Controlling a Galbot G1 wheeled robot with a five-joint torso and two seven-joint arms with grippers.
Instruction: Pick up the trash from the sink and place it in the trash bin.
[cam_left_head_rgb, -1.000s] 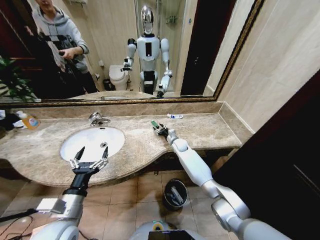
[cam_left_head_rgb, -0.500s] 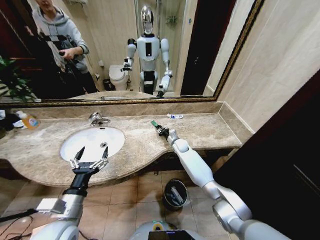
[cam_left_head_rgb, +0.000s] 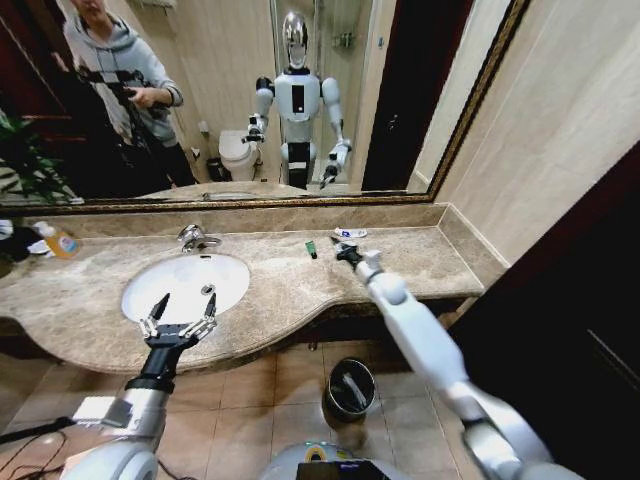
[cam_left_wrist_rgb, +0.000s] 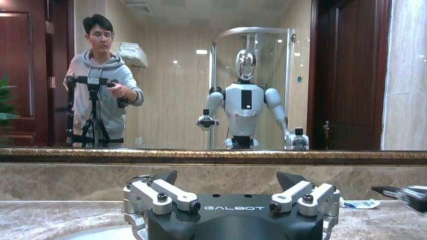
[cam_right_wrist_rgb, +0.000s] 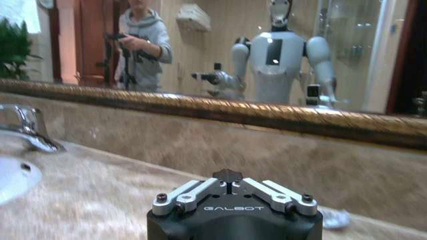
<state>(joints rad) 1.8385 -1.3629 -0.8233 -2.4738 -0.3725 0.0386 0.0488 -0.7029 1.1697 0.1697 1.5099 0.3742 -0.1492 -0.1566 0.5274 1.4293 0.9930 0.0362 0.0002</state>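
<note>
The white oval sink (cam_left_head_rgb: 160, 290) sits in the marble counter, with only its drain showing inside. My left gripper (cam_left_head_rgb: 180, 312) hovers open over the basin's front rim, its fingers (cam_left_wrist_rgb: 167, 178) spread and holding nothing. A small green stick (cam_left_head_rgb: 311, 249) lies on the counter to the right of the sink. My right gripper (cam_left_head_rgb: 342, 248) is low over the counter beyond the stick, just in front of a white-and-blue tube (cam_left_head_rgb: 350, 233) by the back wall. Its fingers (cam_right_wrist_rgb: 230, 176) are shut with nothing visible between them. The black trash bin (cam_left_head_rgb: 350, 388) stands on the floor below the counter edge.
A chrome faucet (cam_left_head_rgb: 195, 238) stands behind the basin. An orange-labelled bottle (cam_left_head_rgb: 60, 243) is at the counter's far left. A mirror runs along the back wall, and the counter ends at a wall on the right. The floor around the bin is tiled.
My right arm has swung right, away from the green stick and toward the white-and-blue tube. The stick stays lying on the counter. The left gripper has not moved.
</note>
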